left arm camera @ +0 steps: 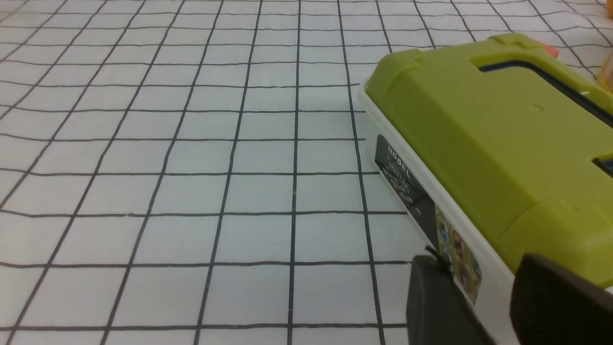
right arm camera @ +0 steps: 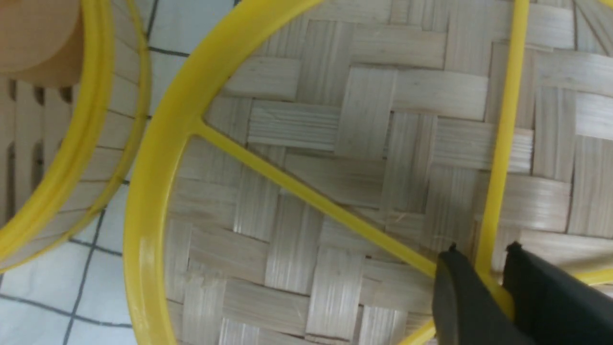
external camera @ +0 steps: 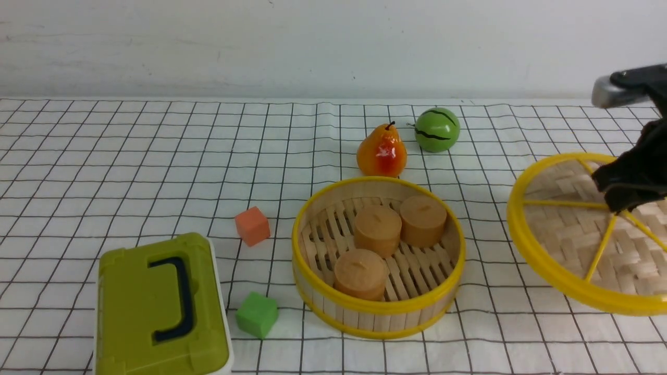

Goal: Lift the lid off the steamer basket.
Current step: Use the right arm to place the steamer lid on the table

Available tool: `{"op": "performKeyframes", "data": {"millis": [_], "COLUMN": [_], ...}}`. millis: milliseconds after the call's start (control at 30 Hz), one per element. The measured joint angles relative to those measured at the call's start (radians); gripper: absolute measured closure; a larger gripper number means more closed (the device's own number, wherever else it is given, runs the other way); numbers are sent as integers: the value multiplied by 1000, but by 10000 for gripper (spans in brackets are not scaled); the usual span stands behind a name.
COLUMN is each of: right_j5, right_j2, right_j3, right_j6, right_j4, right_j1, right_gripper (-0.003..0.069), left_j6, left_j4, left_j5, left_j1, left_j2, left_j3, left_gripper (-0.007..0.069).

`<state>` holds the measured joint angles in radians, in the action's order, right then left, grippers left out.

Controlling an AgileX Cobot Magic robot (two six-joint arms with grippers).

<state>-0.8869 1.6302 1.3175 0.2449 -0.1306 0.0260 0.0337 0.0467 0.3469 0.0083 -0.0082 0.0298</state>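
The steamer basket stands uncovered at the table's middle, with three tan cylinders on its slatted floor. The lid, woven bamboo with a yellow rim and spokes, hangs tilted to the right of the basket and apart from it. My right gripper is shut on the lid's centre knob. In the right wrist view its black fingers pinch the yellow hub of the lid, and the basket rim shows beside it. My left gripper is out of the front view and stands open beside the olive-green box.
The olive-green box with a dark handle sits at the front left. An orange cube and a green cube lie between it and the basket. A pear and a green striped ball stand behind the basket.
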Motion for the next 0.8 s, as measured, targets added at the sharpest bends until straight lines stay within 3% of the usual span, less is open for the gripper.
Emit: {"op": "performKeyframes", "data": {"millis": [567, 733, 800], "right_j5": [161, 164, 156], "right_j2": [234, 236, 221], "right_j3": [-18, -18, -18], "right_j6": [0, 0, 0], "right_j4": [-30, -38, -58], "right_j1": [0, 0, 0], "right_gripper": [552, 488, 414], "left_j6": [0, 0, 0], "left_j4": [0, 0, 0], "left_j5": [0, 0, 0], "left_j1": [0, 0, 0], "left_j2": [0, 0, 0], "left_j3": [0, 0, 0], "left_gripper": [385, 385, 385]}}
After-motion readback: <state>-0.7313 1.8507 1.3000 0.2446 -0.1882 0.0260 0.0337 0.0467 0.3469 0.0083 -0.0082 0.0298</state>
